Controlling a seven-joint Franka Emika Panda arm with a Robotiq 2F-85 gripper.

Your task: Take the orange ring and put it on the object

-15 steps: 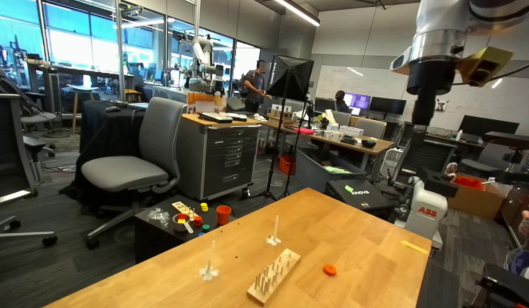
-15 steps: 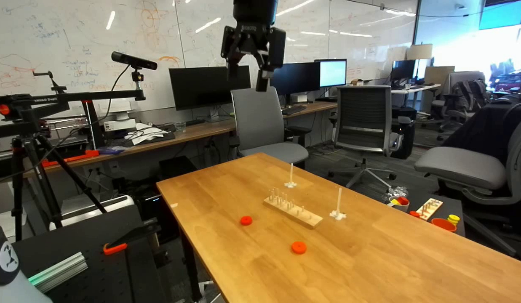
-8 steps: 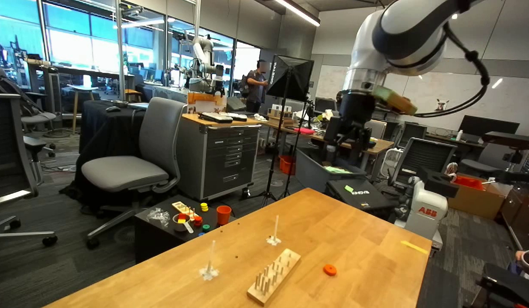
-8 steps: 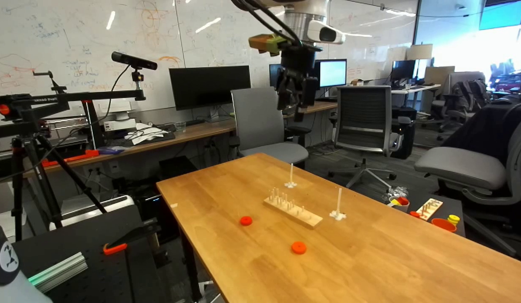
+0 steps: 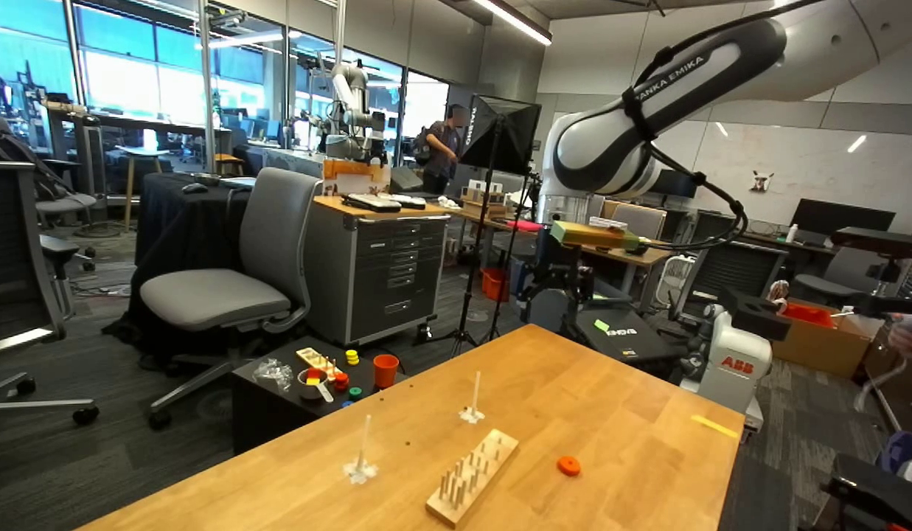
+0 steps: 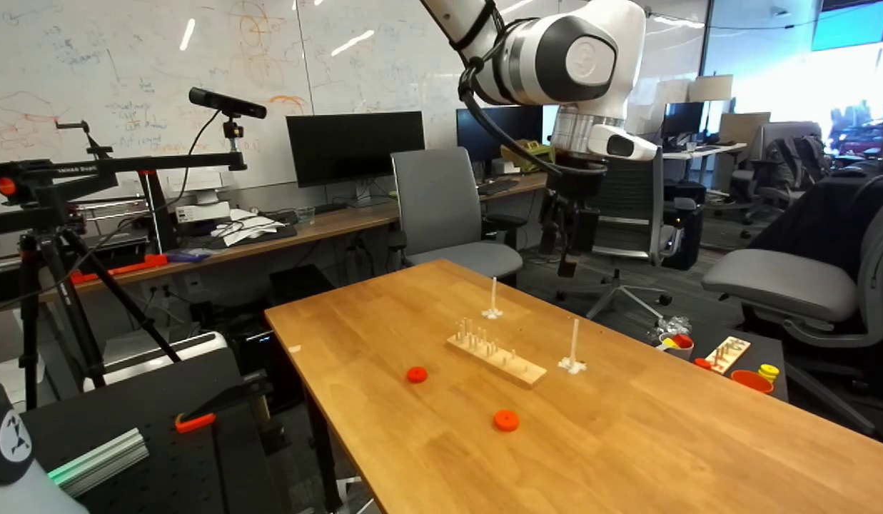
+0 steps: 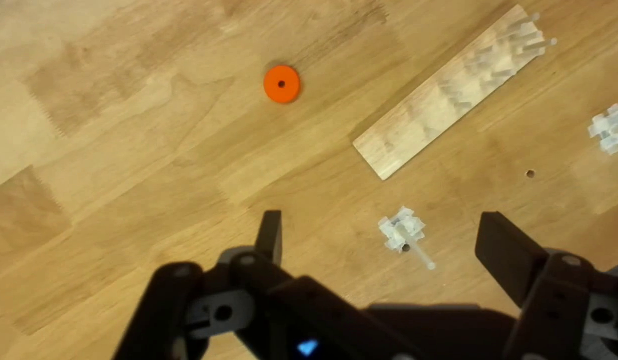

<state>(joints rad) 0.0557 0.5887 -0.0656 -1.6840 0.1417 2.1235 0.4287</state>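
1. Since the earlier frames, the robot arm [image 6: 555, 61] has swung lower, bringing the gripper [image 6: 557, 258] down and rightward in an exterior view; the pieces on the table [image 6: 627, 428] lie as before.
2. The jaws stand wide apart in the wrist view, raised above the tabletop.
3. The orange ring [image 7: 282, 84] lies flat on the table, left of the pale wooden block [image 7: 431, 107] in the wrist view, well apart from block and gripper.
4. Thin upright pegs [image 6: 485, 335] rise from the block, crowded toward its left end in an exterior view.
5. A redder ring [image 6: 417, 374] rests there, left of the orange ring and, like it, on the block's near side.
6. Two thin pale stems [image 6: 574, 340] stand upright on white bases [image 6: 571, 366] beyond the block.
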